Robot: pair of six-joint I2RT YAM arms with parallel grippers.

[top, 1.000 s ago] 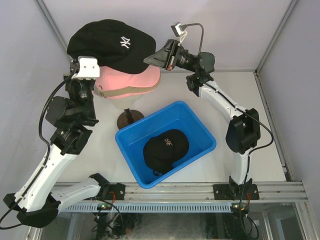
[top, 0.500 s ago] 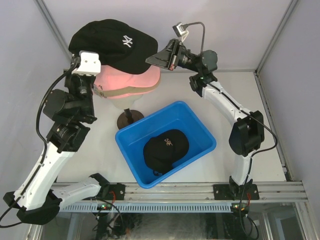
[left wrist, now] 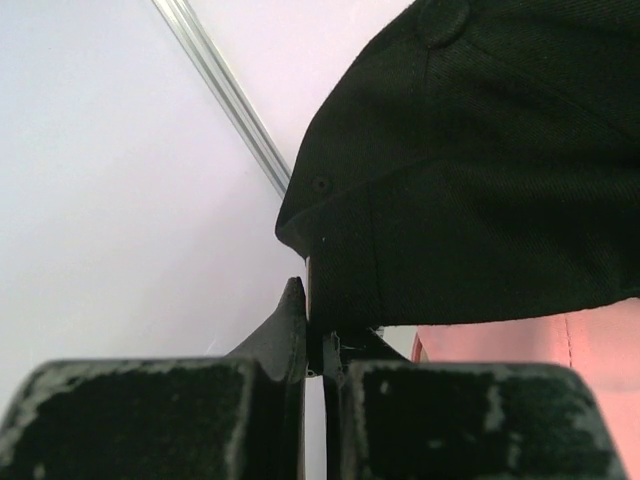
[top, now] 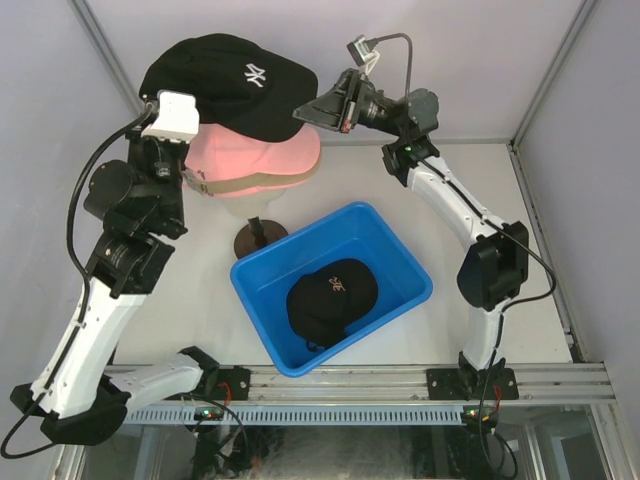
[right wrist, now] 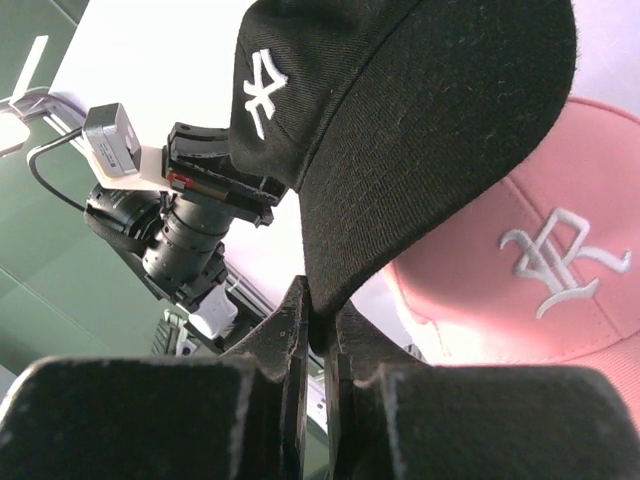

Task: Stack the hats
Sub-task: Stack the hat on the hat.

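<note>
Right wrist: jaws tight on cap point(right wrist: 400, 120)

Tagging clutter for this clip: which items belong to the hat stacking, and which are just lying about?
Job: black NY cap, pink cap, black cap with orange mark.
Also part of the job: blue bin, mannequin stand.

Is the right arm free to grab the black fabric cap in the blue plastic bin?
Probably not yet: its gripper grips the brim of the black NY cap; the blue bin lies open.
</note>
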